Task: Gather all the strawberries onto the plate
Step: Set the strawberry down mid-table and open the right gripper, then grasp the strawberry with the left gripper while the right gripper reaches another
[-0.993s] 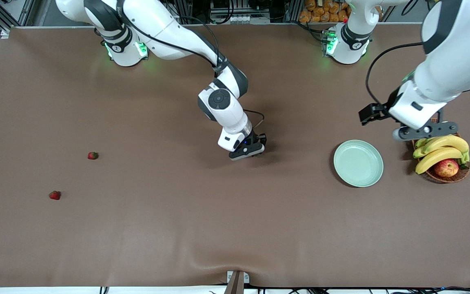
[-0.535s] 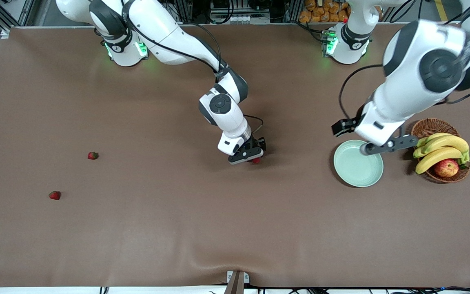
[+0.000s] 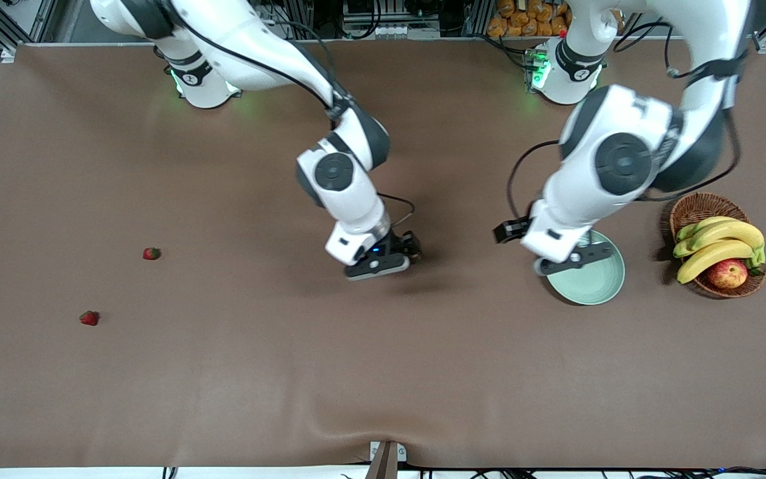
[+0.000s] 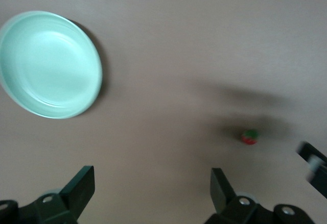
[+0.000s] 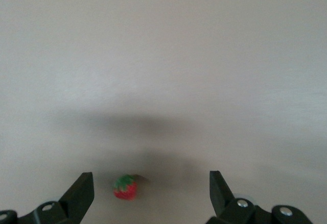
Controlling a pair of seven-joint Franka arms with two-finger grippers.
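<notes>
Since a second ago, the left arm has been swung from over the basket (image 3: 715,246) to over the plate (image 3: 592,283), and the right hand (image 3: 383,261) has been opened and drawn toward the right arm's end, away from a strawberry (image 5: 125,187) now lying on the surface (image 3: 383,372).

That brown surface is crossed by both arms from their bases. The wicker basket, holding bananas (image 3: 719,243) and an apple (image 3: 727,273), is set at the left arm's end, with the mint-green plate just beside it, empty.

The left hand (image 3: 572,261) is held over the plate's rim, fingers (image 4: 79,188) spread apart and nothing gripped. The right hand is held over mid-surface, fingers (image 5: 82,193) wide apart.

Two further strawberries (image 3: 151,253) (image 3: 89,318) are seen well apart from the plate, toward the right arm's end, the second nearer the front camera.
</notes>
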